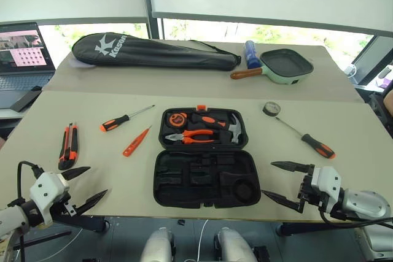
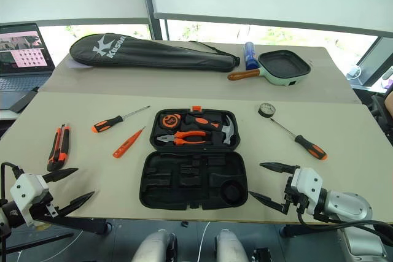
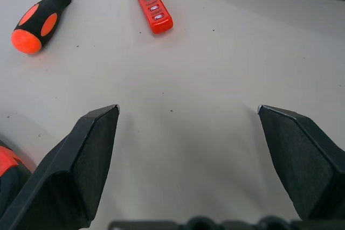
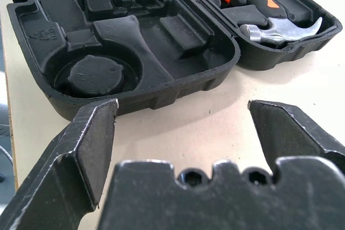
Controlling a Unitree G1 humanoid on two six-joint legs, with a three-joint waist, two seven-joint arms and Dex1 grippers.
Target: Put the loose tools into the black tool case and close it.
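Both grippers, left [image 1: 83,183] and right [image 1: 284,181], gape empty. I should approach the orange-and-black utility knife [image 1: 68,146] lengthwise, then seat it in the open black plastic tool case [image 1: 204,179].

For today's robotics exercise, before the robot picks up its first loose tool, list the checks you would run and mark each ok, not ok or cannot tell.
1. Black tool case lies open on the table: ok.
2. Near half's moulded slots unfilled: ok.
3. Left gripper open, holding nothing: ok.
4. Right gripper open, holding nothing: ok.
5. Loose tools already stowed: not ok; utility knife, two screwdrivers, tester screwdriver and tape roll lie on the table.
6. Which slot fits which tool: cannot tell.
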